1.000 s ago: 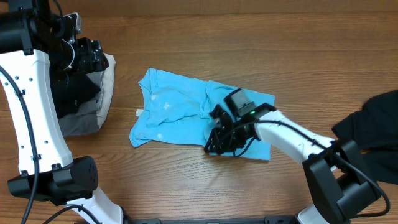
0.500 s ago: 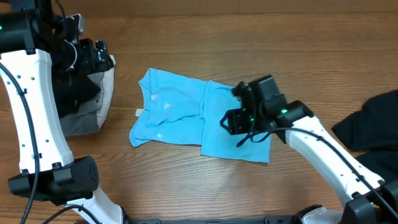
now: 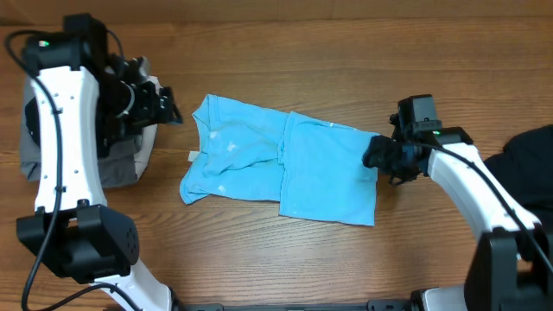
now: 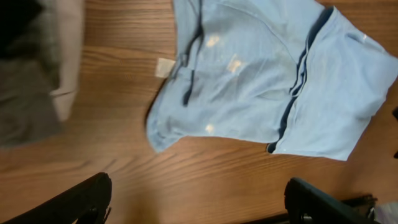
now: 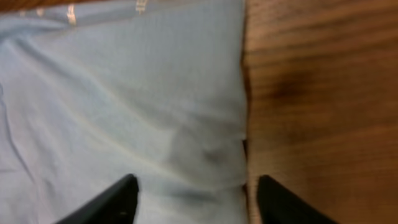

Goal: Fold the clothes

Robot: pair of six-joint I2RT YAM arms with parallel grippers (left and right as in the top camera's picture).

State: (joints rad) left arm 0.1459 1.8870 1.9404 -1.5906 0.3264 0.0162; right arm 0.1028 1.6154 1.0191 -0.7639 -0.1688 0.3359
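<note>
Right end effector (image 3: 378,157) spread, empty, above the right edge of the T-shirt (image 3: 259,160), centre-right | Left end effector (image 3: 166,111) spread wide, empty, upper left, just beside grey-beige pile (image 3: 121,164) | T-shirt lies partly folded mid-frame on worktop (image 3: 346,52) | Black garment (image 3: 523,151) at right edge

I count one light-blue T-shirt (image 3: 285,168) on the single wooden table (image 3: 346,52), and one black garment (image 3: 527,151) at its right edge. The one heap (image 3: 121,164) on the left shows three colours, beige, grey and black; how many pieces that makes I can't tell. Two robot arms stand here, a left arm (image 3: 60,147) and a right arm (image 3: 471,186).
</note>
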